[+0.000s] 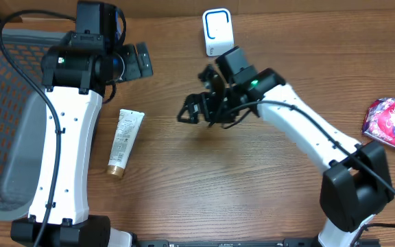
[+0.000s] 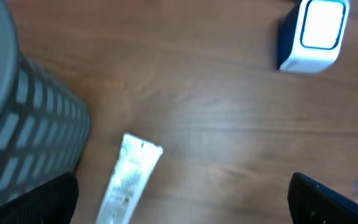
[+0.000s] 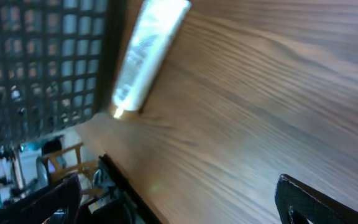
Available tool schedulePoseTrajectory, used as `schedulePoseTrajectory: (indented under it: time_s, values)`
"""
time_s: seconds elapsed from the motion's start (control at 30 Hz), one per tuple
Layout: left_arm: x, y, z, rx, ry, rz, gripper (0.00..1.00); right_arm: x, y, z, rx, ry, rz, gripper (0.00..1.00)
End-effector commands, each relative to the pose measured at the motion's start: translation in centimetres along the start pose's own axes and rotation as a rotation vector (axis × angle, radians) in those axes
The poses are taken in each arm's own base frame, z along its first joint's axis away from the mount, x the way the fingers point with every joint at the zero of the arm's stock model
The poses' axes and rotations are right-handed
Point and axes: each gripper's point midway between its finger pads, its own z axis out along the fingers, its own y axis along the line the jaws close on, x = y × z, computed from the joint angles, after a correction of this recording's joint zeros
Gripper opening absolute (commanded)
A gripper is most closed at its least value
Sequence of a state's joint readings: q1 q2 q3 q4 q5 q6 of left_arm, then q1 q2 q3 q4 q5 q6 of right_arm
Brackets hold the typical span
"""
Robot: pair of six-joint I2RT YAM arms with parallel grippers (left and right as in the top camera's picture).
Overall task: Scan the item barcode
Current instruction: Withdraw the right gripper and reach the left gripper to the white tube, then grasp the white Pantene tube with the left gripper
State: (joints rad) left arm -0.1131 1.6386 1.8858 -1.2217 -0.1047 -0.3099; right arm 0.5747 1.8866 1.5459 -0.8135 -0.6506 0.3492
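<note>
A white tube with a gold cap (image 1: 124, 143) lies flat on the wooden table beside the left arm; it also shows as the tube (image 2: 129, 177) and the tube (image 3: 148, 56). The white barcode scanner (image 1: 217, 31) stands at the far edge, seen as the scanner (image 2: 316, 31) at the top right. My left gripper (image 1: 144, 60) hovers open beyond the tube, its jaws wide with nothing between them (image 2: 182, 211). My right gripper (image 1: 196, 97) hangs open over the table's middle, pointing toward the tube and empty (image 3: 179, 205).
A grey mesh basket (image 1: 5, 123) fills the left side, close to the tube, seen as the basket (image 2: 23, 124) and the basket (image 3: 42, 62). A purple packet (image 1: 389, 122) lies at the far right.
</note>
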Motion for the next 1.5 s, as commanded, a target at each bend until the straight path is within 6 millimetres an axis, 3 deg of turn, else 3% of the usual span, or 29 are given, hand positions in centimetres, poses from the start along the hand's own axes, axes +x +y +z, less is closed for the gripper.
schedulePoseTrajectory:
  time_s: [0.0, 0.13, 0.23, 0.3, 0.43, 0.53, 0.6, 0.77, 0.9, 1.17, 1.4, 1.47]
  values:
    - [-0.4, 1.1, -0.2, -0.039, -0.016, 0.041, 1.00, 1.1, 3.0, 1.6, -0.027, 0.011, -0.059, 1.00]
    - [1.7, 2.0, -0.1, -0.080, 0.073, 0.093, 1.00, 0.9, 0.3, 0.9, 0.072, 0.001, 0.072, 1.00]
    - [4.4, 2.7, 0.6, -0.106, 0.198, 0.172, 1.00, -0.2, -4.0, -1.8, 0.156, -0.036, 0.156, 1.00]
    - [6.3, 3.2, 1.5, -0.124, 0.275, 0.181, 1.00, -0.9, -7.5, -4.7, 0.218, -0.069, 0.198, 1.00]
    - [10.6, 3.9, 4.4, -0.139, 0.416, 0.189, 1.00, -1.3, -14.9, -13.1, 0.323, -0.159, 0.339, 1.00]
    - [14.6, 3.3, 6.4, -0.073, 0.532, 0.175, 1.00, -0.9, -18.3, -18.1, 0.324, -0.241, 0.440, 1.00]
    - [16.7, 3.1, 7.6, -0.046, 0.583, 0.167, 1.00, -0.5, -19.3, -20.2, 0.276, -0.271, 0.456, 1.00]
    - [20.0, 5.2, 10.2, -0.134, 0.620, 0.197, 1.00, -0.1, -19.3, -21.0, 0.228, -0.272, 0.442, 1.00]
    - [20.9, 8.3, 12.0, -0.284, 0.579, 0.249, 1.00, -0.3, -17.9, -19.4, 0.222, -0.237, 0.396, 1.00]
    - [22.8, 10.0, 15.2, -0.297, 0.522, 0.238, 1.00, 0.1, -15.7, -16.3, 0.289, -0.154, 0.307, 1.00]
    - [24.1, 12.5, 16.8, -0.319, 0.494, 0.160, 0.99, 0.3, -14.4, -15.0, 0.287, -0.124, 0.270, 1.00]
    - [24.1, 13.0, 16.9, -0.321, 0.492, 0.139, 0.86, 0.3, -14.4, -15.0, 0.287, -0.123, 0.269, 1.00]
